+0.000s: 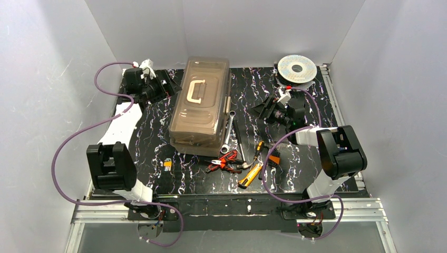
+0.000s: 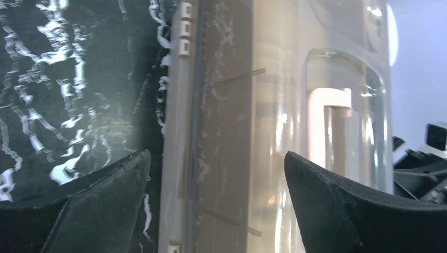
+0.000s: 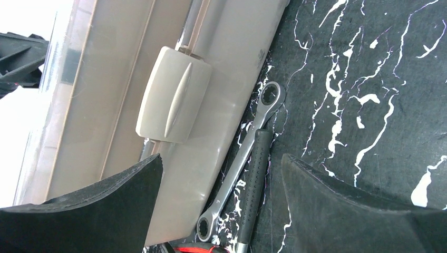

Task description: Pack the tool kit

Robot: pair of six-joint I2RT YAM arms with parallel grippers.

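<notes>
The beige toolbox [image 1: 200, 100] stands shut at the table's middle, with its smoky lid down and its pale handle [image 1: 196, 92] flat on top. My left gripper [image 1: 169, 87] is open at the box's left side. In the left wrist view the box wall [image 2: 221, 132] and the handle [image 2: 327, 124] fill the space ahead of the open gripper [image 2: 217, 158]. My right gripper [image 1: 263, 109] is open, right of the box. In the right wrist view it [image 3: 221, 161] faces the box's latch [image 3: 171, 95], a silver wrench [image 3: 242, 153] and a black-handled tool [image 3: 255, 179].
Loose tools lie in front of and right of the box: wrench [image 1: 229, 132], red pliers [image 1: 224, 163], yellow knife [image 1: 250, 175], a screwdriver [image 1: 258, 150] and a small hex key set [image 1: 167, 164]. A silver wire spool [image 1: 297, 68] sits at the back right.
</notes>
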